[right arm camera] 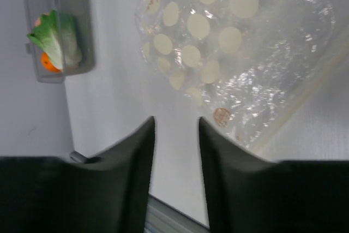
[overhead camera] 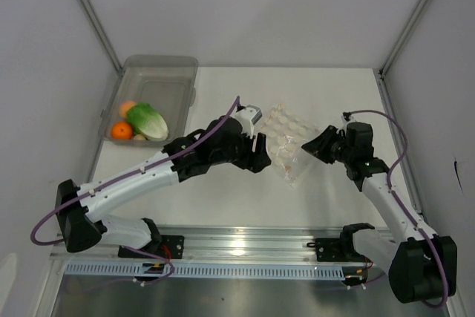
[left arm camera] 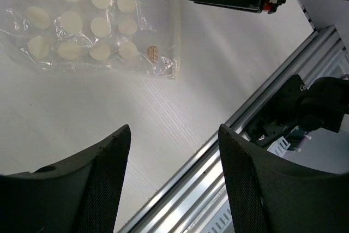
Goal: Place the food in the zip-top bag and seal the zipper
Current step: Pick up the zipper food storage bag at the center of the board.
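My left gripper [left arm camera: 173,133] has its jaws spread wide with nothing between them, over the bare table [overhead camera: 223,202] just beside a corner of the zip-top bag [left arm camera: 82,25]. My right gripper [right arm camera: 175,124] is parted only a little and also grips nothing, its tips just short of the bag's opposite edge. The bag lies flat between my arms. The lettuce [overhead camera: 148,120] and an orange fruit [overhead camera: 122,131] sit in the grey bin [overhead camera: 159,68], well apart at the far left.
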`<state>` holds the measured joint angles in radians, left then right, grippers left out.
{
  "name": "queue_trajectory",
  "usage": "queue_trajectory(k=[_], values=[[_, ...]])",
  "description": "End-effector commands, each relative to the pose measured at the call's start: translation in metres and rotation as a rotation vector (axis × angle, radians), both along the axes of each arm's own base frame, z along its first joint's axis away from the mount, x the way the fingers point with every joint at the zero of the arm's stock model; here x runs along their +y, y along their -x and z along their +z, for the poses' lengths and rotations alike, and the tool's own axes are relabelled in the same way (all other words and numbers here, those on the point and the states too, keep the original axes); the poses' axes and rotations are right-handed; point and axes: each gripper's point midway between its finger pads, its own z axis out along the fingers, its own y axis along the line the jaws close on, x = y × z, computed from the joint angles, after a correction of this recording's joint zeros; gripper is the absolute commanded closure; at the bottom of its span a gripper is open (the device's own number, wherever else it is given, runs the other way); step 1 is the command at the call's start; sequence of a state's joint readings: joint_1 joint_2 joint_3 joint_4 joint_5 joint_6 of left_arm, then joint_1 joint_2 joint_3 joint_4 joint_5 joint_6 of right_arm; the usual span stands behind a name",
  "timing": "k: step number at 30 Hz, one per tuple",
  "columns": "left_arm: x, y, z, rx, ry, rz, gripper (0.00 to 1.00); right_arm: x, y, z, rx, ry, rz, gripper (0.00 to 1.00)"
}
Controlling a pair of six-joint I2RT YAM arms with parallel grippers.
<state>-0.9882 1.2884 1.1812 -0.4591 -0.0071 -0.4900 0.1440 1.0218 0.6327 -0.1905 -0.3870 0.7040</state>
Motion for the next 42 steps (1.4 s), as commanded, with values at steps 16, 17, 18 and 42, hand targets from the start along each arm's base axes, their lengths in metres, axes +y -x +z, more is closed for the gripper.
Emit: queue_trajectory(k=[16,17,18,42], values=[[0.007,0.03,0.006,-0.022,0.061,-0.044,0.31,-0.056,-0.008,-0.09,0.08,-0.062,-0.081,0.57],[0.009,0.031,0.003,-0.018,0.056,-0.045,0.31,-0.056,-0.01,-0.09,0.061,-0.067,-0.079,0.58],[0.01,0.032,0.005,-0.02,0.062,-0.042,0.31,-0.057,-0.01,-0.095,0.075,-0.07,-0.082,0.59],[0.014,0.042,-0.001,-0.005,0.087,-0.072,0.3,-0.045,-0.035,-0.119,0.063,-0.22,-0.052,0.73]])
